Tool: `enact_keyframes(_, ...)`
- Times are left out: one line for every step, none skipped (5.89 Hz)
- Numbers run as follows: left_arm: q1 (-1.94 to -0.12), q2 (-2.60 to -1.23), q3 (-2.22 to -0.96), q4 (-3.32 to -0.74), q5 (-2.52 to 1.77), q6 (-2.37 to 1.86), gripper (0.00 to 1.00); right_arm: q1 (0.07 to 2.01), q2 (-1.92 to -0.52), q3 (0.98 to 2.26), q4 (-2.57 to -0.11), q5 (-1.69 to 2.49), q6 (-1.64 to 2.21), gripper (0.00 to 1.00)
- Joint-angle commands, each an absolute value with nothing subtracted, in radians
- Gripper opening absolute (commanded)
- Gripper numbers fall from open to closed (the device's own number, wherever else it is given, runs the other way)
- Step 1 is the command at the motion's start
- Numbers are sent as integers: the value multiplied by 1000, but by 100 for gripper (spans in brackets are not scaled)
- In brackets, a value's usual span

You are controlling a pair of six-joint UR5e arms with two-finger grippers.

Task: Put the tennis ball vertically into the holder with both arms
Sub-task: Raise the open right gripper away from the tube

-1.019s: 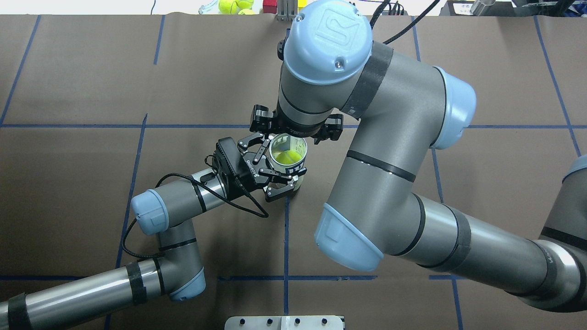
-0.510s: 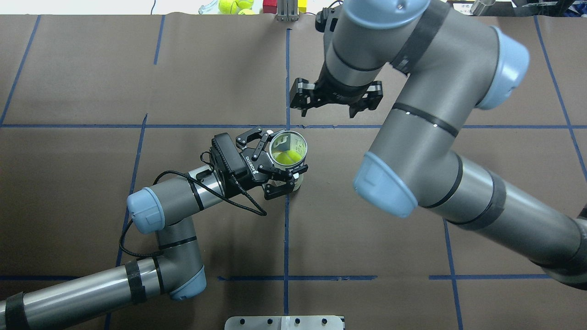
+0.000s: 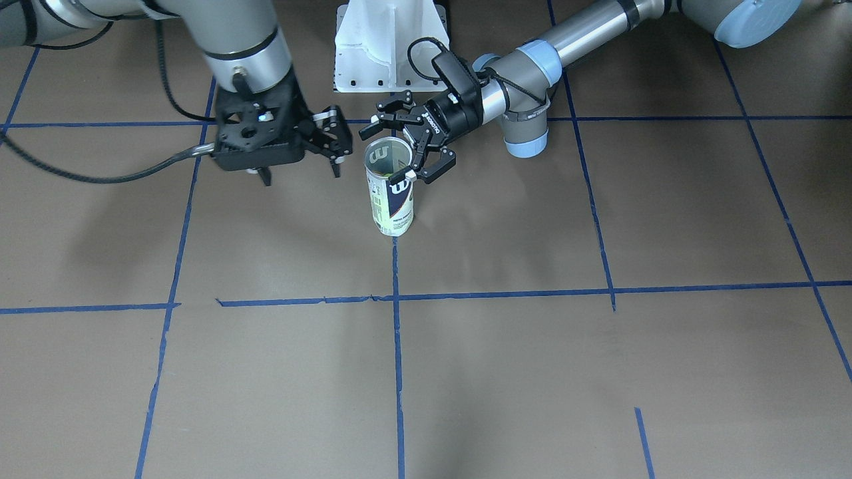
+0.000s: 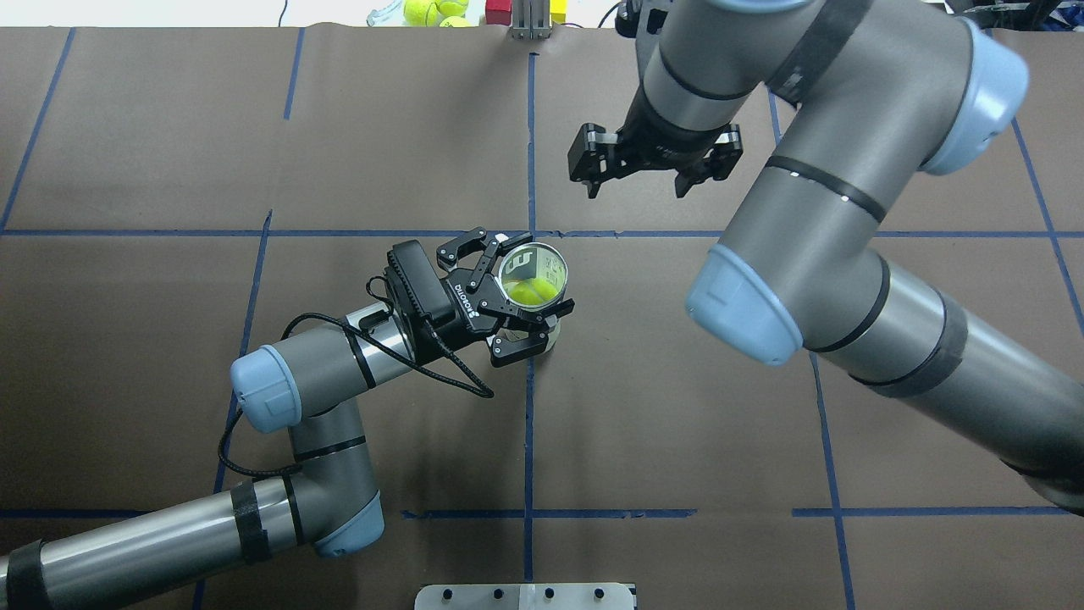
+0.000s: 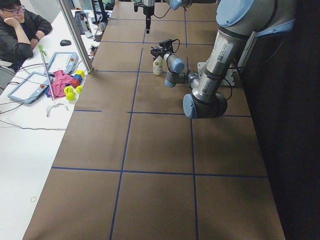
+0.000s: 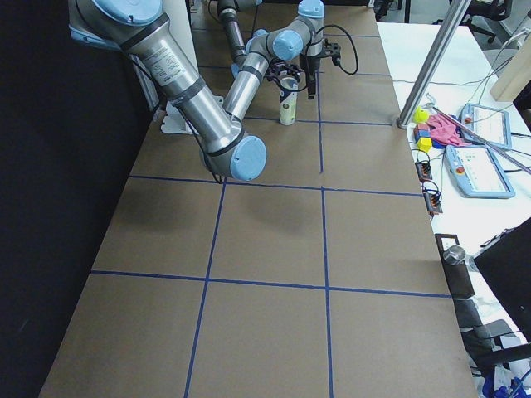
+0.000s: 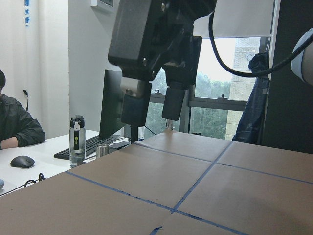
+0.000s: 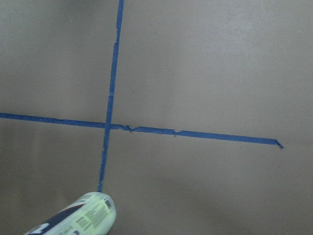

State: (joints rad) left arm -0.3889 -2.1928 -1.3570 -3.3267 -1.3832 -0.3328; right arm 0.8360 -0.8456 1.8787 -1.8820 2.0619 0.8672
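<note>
My right arm hangs high beyond the can, its gripper spread wide and empty; a second ago it stood directly over the can mouth, so it has drawn off sideways and toward the far edge, clearing the opening. My left gripper brackets the upright can near its rim, fingers apart and no longer pinching, having loosened slightly; I judge it a steadying guard. The tennis ball lies inside the can on the table, unmoved.
</note>
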Motion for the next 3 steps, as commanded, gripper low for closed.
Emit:
enact_keyframes(-429, -2189, -1382, -3324, -1370, -339, 99, 934, -938, 1899, -1881, 2097, 694, 99)
enact_keyframes(-464, -2189, -1382, -3321, -1368, -341, 99, 984, -992, 1899, -1876, 2103, 576, 99)
enact_keyframes(-507, -2184, -1382, -3315, -1368, -339, 99, 1032, -1049, 1899, -1870, 2105, 466, 99)
